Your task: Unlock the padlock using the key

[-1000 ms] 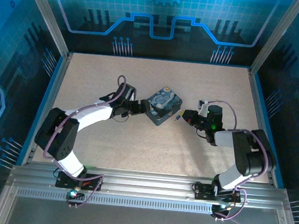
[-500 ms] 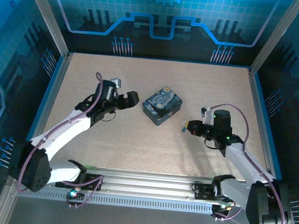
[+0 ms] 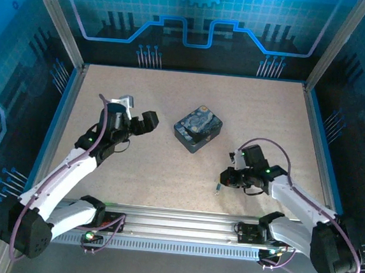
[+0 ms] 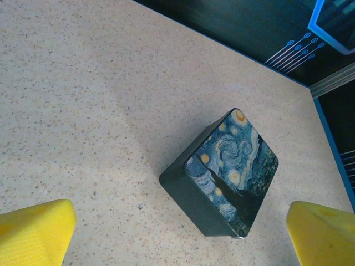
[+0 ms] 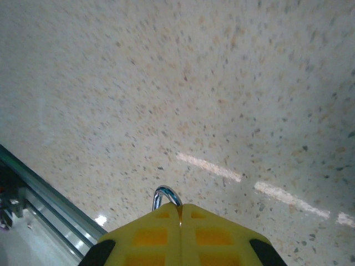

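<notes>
My right gripper hangs low over the table near the front right. It is shut on the tiny silvery padlock. In the right wrist view the thin shackle loop of the padlock pokes out past the closed yellow fingertips; its body is hidden behind them. My left gripper is open, left of the blue starry-night tin and apart from it. Seen from the left wrist, the tin lies ahead between the spread yellow fingers. The key is hidden.
The aluminium rail runs along the near edge, just in front of the right gripper, and its edge shows at the lower left of the right wrist view. Blue side walls bound the table.
The right gripper has carried the padlock from beside the tin toward the near rail and lower. The left gripper has drawn back leftward from the tin.
</notes>
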`<state>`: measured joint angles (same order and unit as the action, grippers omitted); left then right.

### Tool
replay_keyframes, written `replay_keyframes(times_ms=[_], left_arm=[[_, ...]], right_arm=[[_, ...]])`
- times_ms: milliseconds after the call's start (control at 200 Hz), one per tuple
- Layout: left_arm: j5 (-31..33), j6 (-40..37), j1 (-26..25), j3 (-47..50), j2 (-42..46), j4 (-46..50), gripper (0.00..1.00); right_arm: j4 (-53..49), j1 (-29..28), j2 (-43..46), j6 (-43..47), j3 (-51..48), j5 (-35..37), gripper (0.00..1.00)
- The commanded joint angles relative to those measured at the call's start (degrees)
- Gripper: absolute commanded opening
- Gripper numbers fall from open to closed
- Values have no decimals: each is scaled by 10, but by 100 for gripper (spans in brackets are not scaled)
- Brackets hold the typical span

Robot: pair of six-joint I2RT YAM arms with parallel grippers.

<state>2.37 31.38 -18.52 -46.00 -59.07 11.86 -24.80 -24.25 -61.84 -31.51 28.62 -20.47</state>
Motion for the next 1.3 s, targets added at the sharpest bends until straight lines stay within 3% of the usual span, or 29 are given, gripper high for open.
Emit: replay_keyframes(times_ms=[0,275,405,530,910,1141,1256,1296], left_arm=[[7,-11,7,7,8,8,99],[3,-10,7,7,7,5,99],[1,-11,8,5,7,6,99],[1,-15,8,1,7,8,99],[44,-43,12,-20,18,21,99],[176,-145,23,0,34,-16,99],[239,-209,31,45,37,-101,99],[251,-238,33,68,37,-145,99]], right_arm=[[29,-25,-38,-22,7,29,0],[75,-49,-136,-19,44,37,1],[85,-49,-146,-17,46,40,10],[73,-41,-134,-10,57,45,24],[-50,56,-8,99,157,102,37],[-29,144,53,190,175,177,63],[3,188,61,215,164,205,81],[19,204,61,218,156,209,91]])
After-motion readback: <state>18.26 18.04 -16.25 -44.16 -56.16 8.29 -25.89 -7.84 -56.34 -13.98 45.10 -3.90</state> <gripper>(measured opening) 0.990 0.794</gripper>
